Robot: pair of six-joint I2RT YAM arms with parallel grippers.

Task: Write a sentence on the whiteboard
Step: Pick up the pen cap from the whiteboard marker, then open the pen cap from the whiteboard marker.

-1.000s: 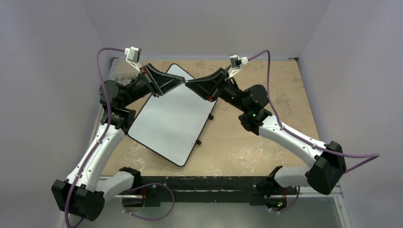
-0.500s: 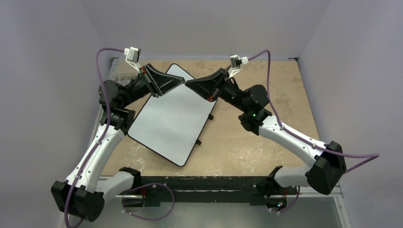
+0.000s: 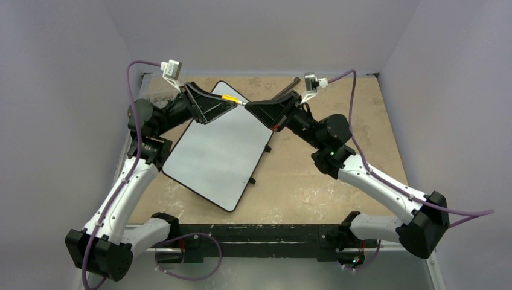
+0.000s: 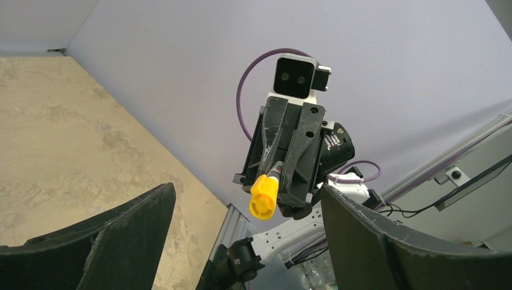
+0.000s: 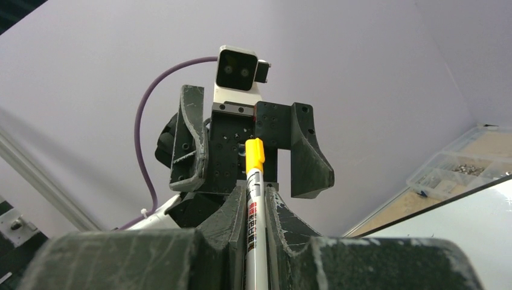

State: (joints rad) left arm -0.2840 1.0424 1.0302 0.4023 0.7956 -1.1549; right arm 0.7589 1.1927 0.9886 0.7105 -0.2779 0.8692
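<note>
A: Where's the large flat white board with the thin black rim (image 3: 211,154)?
B: On the tan table (image 3: 350,121), beneath both sets of fingers.
A: Left gripper (image 3: 231,104)?
B: Gaping wide, empty.
A: Right gripper (image 3: 249,107)?
B: Pinching a slim white marker pen (image 5: 254,181), yellow cap (image 4: 264,196) towards the left fingers' gap.

The pen (image 3: 230,98) sits between the right gripper's (image 3: 247,107) fingers, pointing ahead at the left gripper (image 3: 233,104) (facing it, just beyond). Beneath both lies the whiteboard (image 3: 217,151), on the table (image 3: 368,115).

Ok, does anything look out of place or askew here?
The whiteboard lies skewed to the edges of the table, nothing written on it. The right gripper holds a marker, yellow cap apparently on.
</note>
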